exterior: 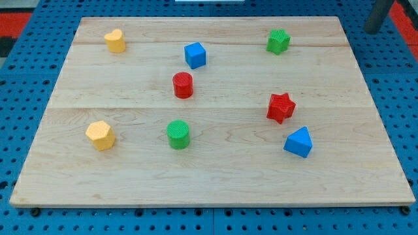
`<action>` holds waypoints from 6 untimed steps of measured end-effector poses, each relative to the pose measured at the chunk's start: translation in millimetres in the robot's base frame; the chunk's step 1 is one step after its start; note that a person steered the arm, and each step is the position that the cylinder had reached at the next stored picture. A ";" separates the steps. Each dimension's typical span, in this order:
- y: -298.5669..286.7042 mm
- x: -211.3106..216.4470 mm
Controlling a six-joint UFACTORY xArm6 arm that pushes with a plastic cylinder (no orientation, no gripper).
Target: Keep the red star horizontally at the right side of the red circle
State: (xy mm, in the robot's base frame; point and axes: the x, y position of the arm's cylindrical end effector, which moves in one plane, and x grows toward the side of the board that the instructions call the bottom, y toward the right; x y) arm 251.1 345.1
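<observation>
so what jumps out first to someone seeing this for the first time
Eight small coloured blocks lie scattered on a pale wooden board. Near the middle stands the red cylinder block, with the red star block off to the view's right and slightly lower. My tip is in frame, at the lower end of the dark rod near the top right corner.

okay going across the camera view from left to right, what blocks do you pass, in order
yellow hexagon → yellow heart → green cylinder → red cylinder → blue cube → green star → red star → blue pyramid-like block
</observation>
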 end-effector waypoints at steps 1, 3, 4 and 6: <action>-10.8 70.3; -87.4 188.0; -100.0 254.0; -159.3 206.5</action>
State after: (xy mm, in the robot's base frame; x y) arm 457.6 185.8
